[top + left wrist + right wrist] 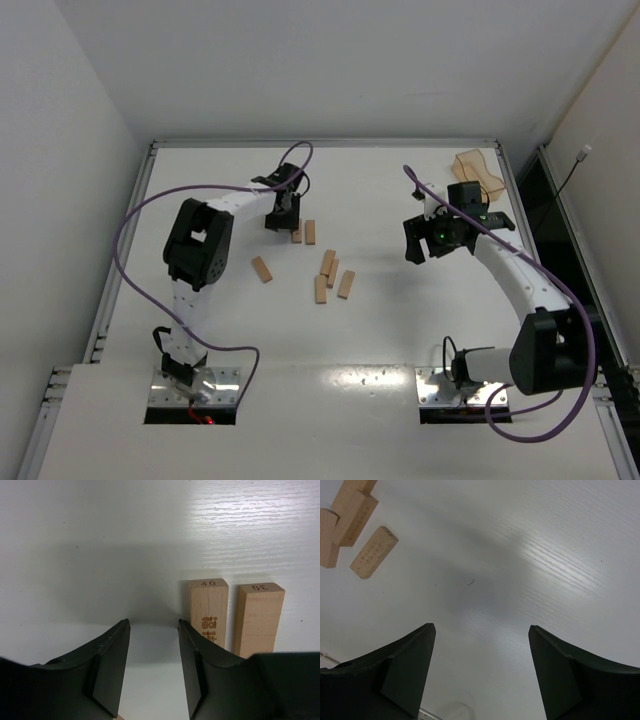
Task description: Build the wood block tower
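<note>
Overhead, white table (420, 320), pale walls (300, 60), wood blocks (327, 263), left hand (153, 626) and right hand (481, 628) spread empty.

Seven light tan wood blocks (320, 289) lie loose on the white table (420, 330) in three groups. A pair (310, 232) sits side by side and parallel farthest back, a lone block (262, 269) lies angled to their near left, and a cluster of four (328, 263) lies close together at mid-table, contact between them not resolvable. Close up, the pair shows a narrow gap, with end faces stamped 40 (208, 609) and 30 (258, 617) and small engraved marks on the 40 block's top face.
</note>
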Motion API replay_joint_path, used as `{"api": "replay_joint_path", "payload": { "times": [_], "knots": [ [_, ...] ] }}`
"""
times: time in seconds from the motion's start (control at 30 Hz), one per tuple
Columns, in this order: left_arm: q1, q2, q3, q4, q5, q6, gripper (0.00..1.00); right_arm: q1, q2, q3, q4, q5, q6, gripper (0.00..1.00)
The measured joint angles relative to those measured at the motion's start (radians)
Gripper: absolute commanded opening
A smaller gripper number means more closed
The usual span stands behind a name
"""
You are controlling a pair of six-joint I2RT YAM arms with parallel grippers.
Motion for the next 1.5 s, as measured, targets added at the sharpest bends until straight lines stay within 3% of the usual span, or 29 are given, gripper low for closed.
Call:
{"api": "replay_joint_path", "payload": {
  "times": [0.43, 0.57, 0.8, 1.1, 1.3, 1.5],
  "knots": [
    [-0.019, 0.004, 0.006, 0.001, 0.009, -0.003, 0.45, 0.000, 0.000, 0.000, 0.000, 0.000, 0.000, 0.73],
    [-0.027, 0.004, 0.006, 0.001, 0.011, -0.008, 0.57, 0.000, 0.000, 0.000, 0.000, 0.000, 0.000, 0.73],
    [-0.044, -0.010, -0.013, 0.004, -0.039, -0.042, 0.59, 0.000, 0.000, -0.004, 0.002, 0.000, 0.000, 0.73],
    [-0.043, -0.274, -0.187, -0.019, -0.063, -0.072, 0.43, 0.000, -0.014, -0.021, 0.004, 0.001, 0.000, 0.73],
    [-0.050, -0.486, -0.312, -0.011, 0.016, -0.090, 0.46, 0.006, -0.027, -0.032, -0.010, -0.025, -0.002, 0.71],
    [-0.071, -0.553, -0.472, -0.014, 0.175, -0.108, 0.53, 0.036, -0.024, -0.032, -0.030, -0.039, -0.020, 0.71]
  ]
}}
